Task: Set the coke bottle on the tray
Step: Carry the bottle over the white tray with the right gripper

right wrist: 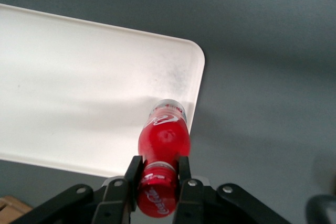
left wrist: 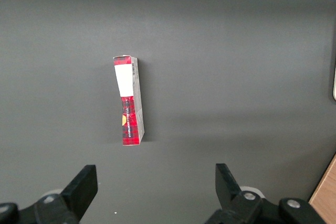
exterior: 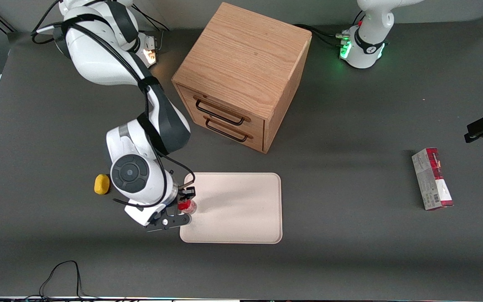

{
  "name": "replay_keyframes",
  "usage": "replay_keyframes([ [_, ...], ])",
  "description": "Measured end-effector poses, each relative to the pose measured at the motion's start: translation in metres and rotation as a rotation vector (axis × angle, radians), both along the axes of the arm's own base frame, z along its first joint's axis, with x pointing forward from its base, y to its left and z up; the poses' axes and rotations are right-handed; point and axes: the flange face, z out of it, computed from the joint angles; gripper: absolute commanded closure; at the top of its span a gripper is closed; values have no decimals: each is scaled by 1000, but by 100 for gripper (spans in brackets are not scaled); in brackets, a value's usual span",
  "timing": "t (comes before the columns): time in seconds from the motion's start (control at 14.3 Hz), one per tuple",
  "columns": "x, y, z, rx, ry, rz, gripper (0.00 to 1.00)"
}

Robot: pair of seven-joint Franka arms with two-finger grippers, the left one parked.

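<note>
The coke bottle (exterior: 185, 205), small and red with a red cap, is upright at the edge of the cream-beige tray (exterior: 241, 209) nearest the working arm. My gripper (exterior: 185, 204) is shut on it, fingers clamped on its cap. In the right wrist view the gripper (right wrist: 158, 174) grips the bottle (right wrist: 164, 140) by the cap, and the clear base shows over the tray (right wrist: 79, 103) near its rounded corner and rim. I cannot tell whether the base touches the tray.
A wooden drawer cabinet (exterior: 241, 75) stands farther from the front camera than the tray. A yellow lemon-like object (exterior: 102, 184) lies beside the arm. A red-and-grey carton (exterior: 432, 179) lies toward the parked arm's end, also in the left wrist view (left wrist: 128, 100).
</note>
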Motion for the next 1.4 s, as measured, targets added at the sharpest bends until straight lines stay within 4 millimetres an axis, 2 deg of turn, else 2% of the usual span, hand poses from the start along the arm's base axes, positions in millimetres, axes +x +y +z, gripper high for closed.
replay_keyframes([
  [0.63,8,2,-43,1,-4,-1,100],
  [0.7,9,3,-46,3,-7,0,82],
  [0.77,9,3,-48,4,-11,0,1],
  [1.12,11,3,-43,9,-23,-3,0],
  [1.33,4,3,-29,-4,10,-17,0],
  [1.4,-2,1,-17,-18,41,-21,0],
])
